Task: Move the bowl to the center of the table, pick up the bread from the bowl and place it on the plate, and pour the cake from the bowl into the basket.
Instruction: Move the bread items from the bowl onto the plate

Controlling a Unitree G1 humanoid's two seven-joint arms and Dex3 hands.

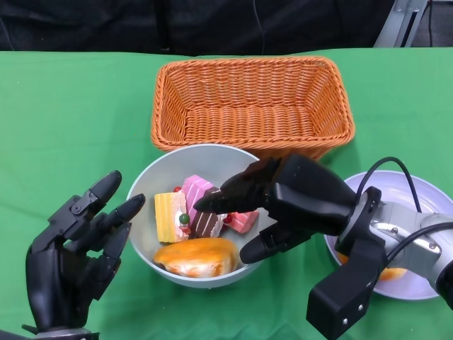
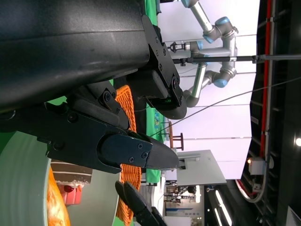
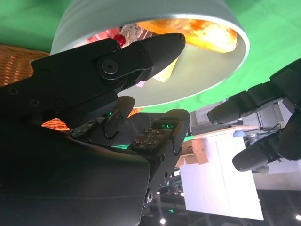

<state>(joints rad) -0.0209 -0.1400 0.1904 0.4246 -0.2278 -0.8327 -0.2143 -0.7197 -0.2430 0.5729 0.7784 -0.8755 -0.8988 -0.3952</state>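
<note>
The grey bowl (image 1: 145, 185) held cake slices (image 1: 202, 209) and bread (image 1: 196, 256); the wicker basket (image 1: 252, 106) stood behind on green cloth (image 1: 64, 120). Right hand (image 1: 272, 202) and left hand (image 1: 78, 244) both spread, holding nothing.

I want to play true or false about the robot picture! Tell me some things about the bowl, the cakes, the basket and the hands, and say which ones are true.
1. The basket has nothing in it. True.
2. The bread lies on the plate. False: it is in the bowl, near the front.
3. The right hand reaches over the bowl. True.
4. The left hand holds a cake. False: it holds nothing and its fingers are spread, beside the bowl.
5. The bowl stands behind the basket. False: it stands in front of it, nearer the robot.
</note>
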